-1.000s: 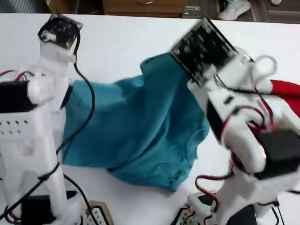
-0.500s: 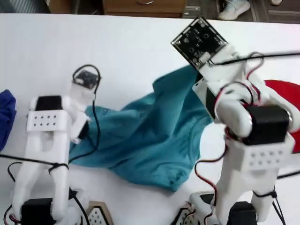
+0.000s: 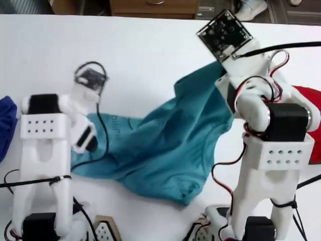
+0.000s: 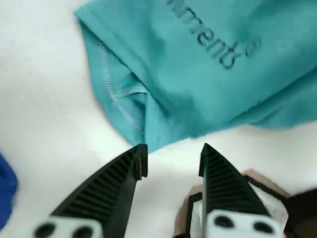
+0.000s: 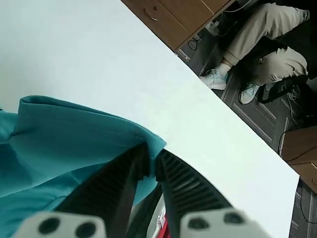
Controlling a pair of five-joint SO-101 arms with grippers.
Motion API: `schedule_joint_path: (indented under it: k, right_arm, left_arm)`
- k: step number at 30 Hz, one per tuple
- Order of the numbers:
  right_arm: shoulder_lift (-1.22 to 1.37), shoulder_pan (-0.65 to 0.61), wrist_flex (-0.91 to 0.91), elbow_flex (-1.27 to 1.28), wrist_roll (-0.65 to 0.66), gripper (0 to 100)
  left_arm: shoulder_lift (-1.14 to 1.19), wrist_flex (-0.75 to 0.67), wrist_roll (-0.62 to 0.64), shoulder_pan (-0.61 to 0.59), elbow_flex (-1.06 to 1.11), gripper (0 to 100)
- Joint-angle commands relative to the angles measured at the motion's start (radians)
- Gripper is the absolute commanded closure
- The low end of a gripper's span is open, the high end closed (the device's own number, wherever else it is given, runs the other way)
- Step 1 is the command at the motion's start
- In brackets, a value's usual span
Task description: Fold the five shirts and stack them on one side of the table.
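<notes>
A teal shirt [image 3: 165,145] lies rumpled across the middle of a white tabletop [image 3: 140,45]. The right arm [image 3: 273,145] has its jaws closed on the shirt's far corner, holding it raised. The left arm [image 3: 42,145] has its jaws open just beside the opposite hem.

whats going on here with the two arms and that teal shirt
Two robot arms are working on a crumpled teal shirt on the white table. The right hand pinches one edge of it, lifted off the table. The left hand is open at the opposite corner. A red garment and a blue garment lie at the table's sides.
</notes>
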Motion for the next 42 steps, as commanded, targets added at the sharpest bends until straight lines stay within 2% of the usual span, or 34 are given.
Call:
schedule_joint_path:
  k: [1, 8, 12, 16, 24, 29, 34, 38, 42]
  right_arm:
    - [-0.019, 0.012, -0.05, 0.041, 0.003, 97.8]
    - [-0.025, 0.01, -0.111, 0.124, 0.0, 97.8]
    - [-0.025, 0.016, -0.108, 0.13, 0.0, 97.8]
    - [-0.027, 0.018, -0.105, 0.13, 0.0, 97.8]
    - [-0.027, 0.019, -0.105, 0.126, 0.006, 97.8]
    - [-0.027, 0.019, -0.105, 0.126, 0.006, 97.8]
    - [-0.027, 0.019, -0.105, 0.126, 0.008, 97.8]
    - [-0.027, 0.019, -0.105, 0.127, 0.008, 97.8]
    - [-0.027, 0.019, -0.105, 0.13, 0.008, 97.8]
  left_arm:
    - [-0.017, 0.012, -0.049, 0.112, 0.059, 80]
    - [-0.017, -0.068, -0.057, 0.46, 0.145, 80]
    - [-0.015, -0.189, -0.058, 0.519, 0.228, 80]
    - [-0.015, -0.379, -0.061, 0.463, 0.354, 80]
    - [-0.014, -0.707, -0.061, 0.161, 0.404, 80]
    - [-0.015, -0.859, -0.055, 0.051, 0.401, 80]
    - [-0.015, -0.895, -0.054, 0.014, 0.4, 80]
    - [-0.023, -0.872, -0.055, -0.046, 0.366, 80]
    - [-0.023, -0.681, -0.058, -0.044, 0.277, 80]
